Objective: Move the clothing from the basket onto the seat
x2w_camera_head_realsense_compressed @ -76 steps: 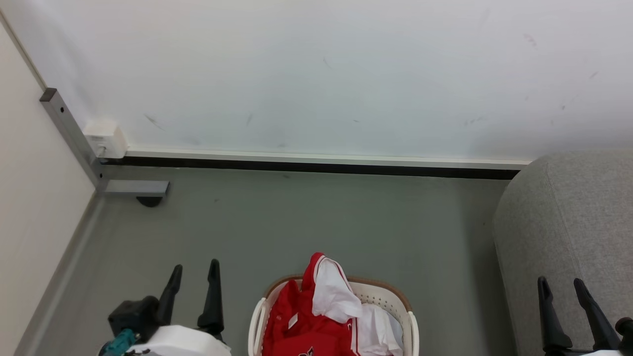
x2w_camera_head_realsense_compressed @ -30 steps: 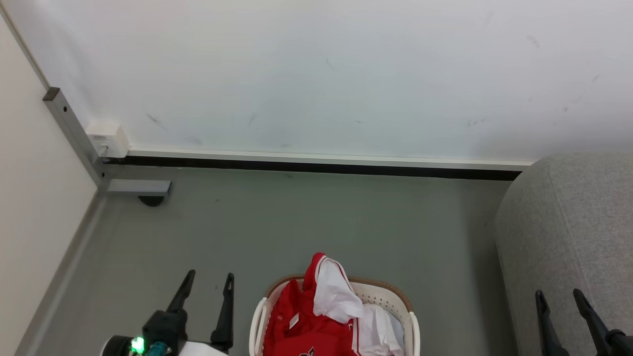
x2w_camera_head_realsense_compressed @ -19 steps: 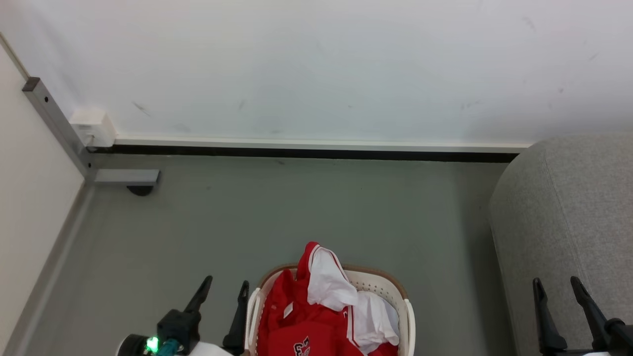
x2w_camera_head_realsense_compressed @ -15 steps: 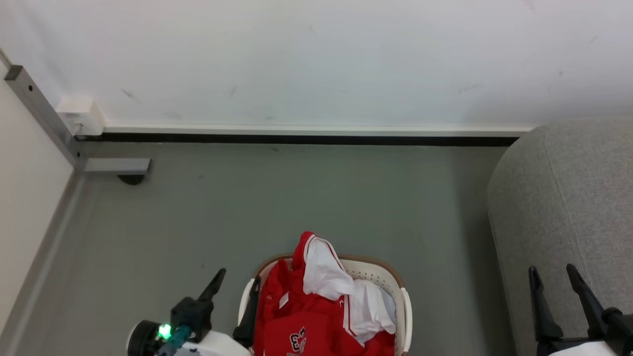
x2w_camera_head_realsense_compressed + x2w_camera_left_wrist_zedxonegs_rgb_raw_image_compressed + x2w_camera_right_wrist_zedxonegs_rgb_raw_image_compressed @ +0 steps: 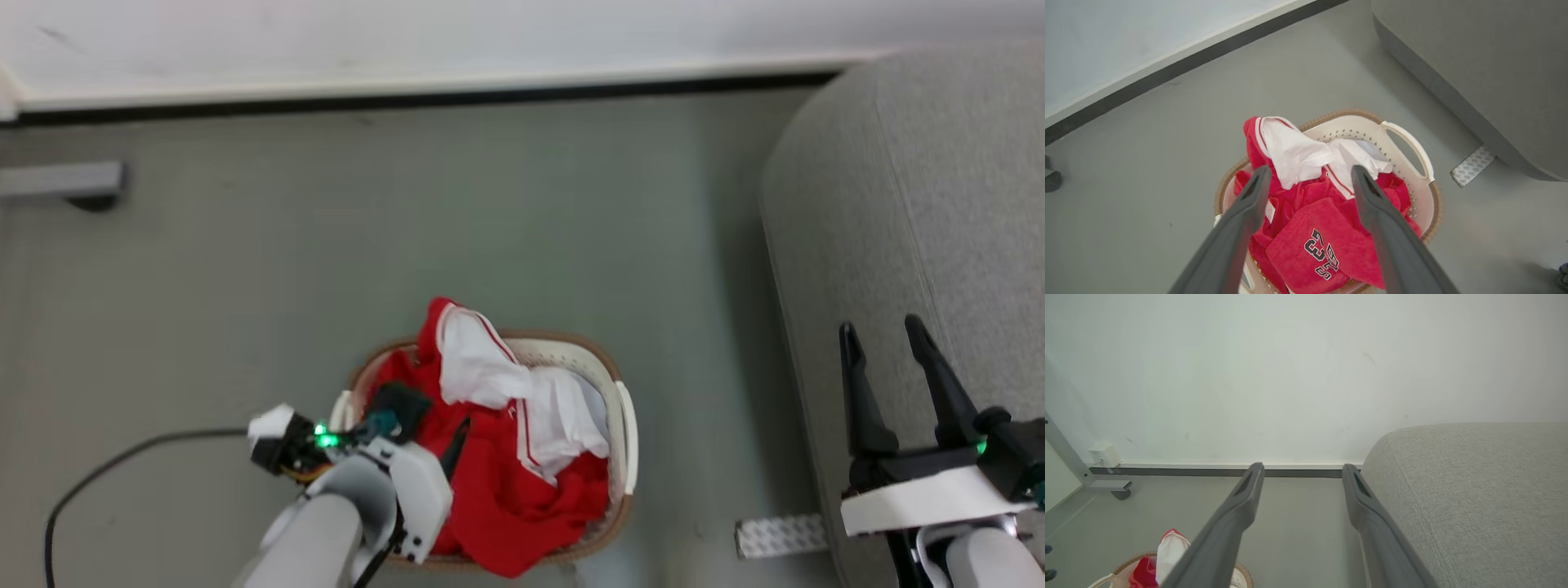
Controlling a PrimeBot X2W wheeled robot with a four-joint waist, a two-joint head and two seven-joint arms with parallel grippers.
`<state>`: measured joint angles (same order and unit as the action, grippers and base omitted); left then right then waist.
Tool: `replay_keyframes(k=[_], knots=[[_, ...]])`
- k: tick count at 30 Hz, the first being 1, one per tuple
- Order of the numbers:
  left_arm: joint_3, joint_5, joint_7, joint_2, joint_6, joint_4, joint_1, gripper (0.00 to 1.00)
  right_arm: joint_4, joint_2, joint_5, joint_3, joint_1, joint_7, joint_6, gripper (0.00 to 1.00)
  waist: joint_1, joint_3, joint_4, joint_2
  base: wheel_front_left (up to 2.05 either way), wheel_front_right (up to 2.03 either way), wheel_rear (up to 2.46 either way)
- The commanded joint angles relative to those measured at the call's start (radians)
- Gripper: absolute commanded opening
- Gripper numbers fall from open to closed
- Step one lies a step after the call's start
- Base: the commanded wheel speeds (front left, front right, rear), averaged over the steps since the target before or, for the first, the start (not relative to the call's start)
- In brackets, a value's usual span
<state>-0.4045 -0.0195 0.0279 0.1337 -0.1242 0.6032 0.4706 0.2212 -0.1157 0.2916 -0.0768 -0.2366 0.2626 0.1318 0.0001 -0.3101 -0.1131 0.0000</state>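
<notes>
The cream basket (image 5: 623,425) with a brown rim stands on the grey floor, heaped with the red and white clothing (image 5: 522,482). In the left wrist view my left gripper (image 5: 1309,177) hangs open just above the clothing (image 5: 1327,228), its fingers astride the white panel, and a "23" print lies below. The basket's handle (image 5: 1412,143) shows to the right. My left arm (image 5: 359,498) reaches over the basket's left side. My right gripper (image 5: 888,339) stands open and empty over the edge of the grey seat (image 5: 939,204). The right wrist view shows that gripper (image 5: 1302,469) beside the seat (image 5: 1474,490).
A white wall with a dark baseboard (image 5: 408,96) runs along the back. A grey metal foot (image 5: 61,181) sits at the far left. A black cable (image 5: 98,482) hangs from my left gripper's wrist at left. A patterned white strip (image 5: 780,535) lies by the seat's base.
The head camera has tilted down. My left gripper has swung right from beside the basket to over the clothing. The right gripper stays open by the seat.
</notes>
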Motion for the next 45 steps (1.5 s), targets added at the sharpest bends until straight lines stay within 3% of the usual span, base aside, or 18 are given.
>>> replay_keyframes(k=[1,10,15,26,35,36,37,45], knots=[[-0.018,0.004,0.026,0.013,-0.004,0.013,0.035,1.00,-0.015,0.006,0.006,-0.004,-0.028,0.003,-0.002,1.00,-0.0001,-0.091,-0.062,0.0000,0.00,0.00,0.00],[-0.187,-0.046,0.211,0.066,-0.005,0.109,0.207,1.00,-0.073,0.022,0.014,-0.054,-0.154,0.003,-0.002,1.00,-0.0001,-0.282,-0.142,0.0000,0.00,0.00,0.00],[-0.228,-0.071,0.297,0.114,-0.006,0.155,0.288,1.00,-0.114,0.033,0.024,-0.082,-0.237,0.003,-0.002,1.00,-0.0001,-0.397,-0.188,0.0000,0.00,0.00,0.00],[-0.220,-0.058,0.329,0.163,0.034,0.180,0.349,1.00,-0.162,0.040,0.044,-0.109,-0.332,0.003,-0.002,1.00,-0.0001,-0.543,-0.243,0.0000,0.00,0.00,0.00],[-0.229,-0.067,0.330,0.166,0.049,0.194,0.362,1.00,-0.169,0.037,0.062,-0.105,-0.355,0.003,-0.002,1.00,-0.0001,-0.586,-0.268,0.0000,0.00,0.00,0.00],[-0.230,-0.069,0.330,0.164,0.047,0.196,0.361,0.40,-0.167,0.035,0.062,-0.103,-0.354,0.003,-0.002,1.00,-0.0001,-0.586,-0.268,0.0000,0.00,0.00,0.00],[-0.233,-0.074,0.331,0.163,0.044,0.200,0.361,0.00,-0.165,0.034,0.061,-0.101,-0.354,0.003,-0.002,1.00,-0.0001,-0.585,-0.268,0.0000,0.00,0.00,0.00],[-0.229,-0.110,0.253,0.125,0.040,0.187,0.350,0.00,-0.141,0.032,0.054,-0.067,-0.321,0.003,-0.002,1.00,-0.0001,-0.515,-0.236,0.0000,0.00,0.00,0.00]])
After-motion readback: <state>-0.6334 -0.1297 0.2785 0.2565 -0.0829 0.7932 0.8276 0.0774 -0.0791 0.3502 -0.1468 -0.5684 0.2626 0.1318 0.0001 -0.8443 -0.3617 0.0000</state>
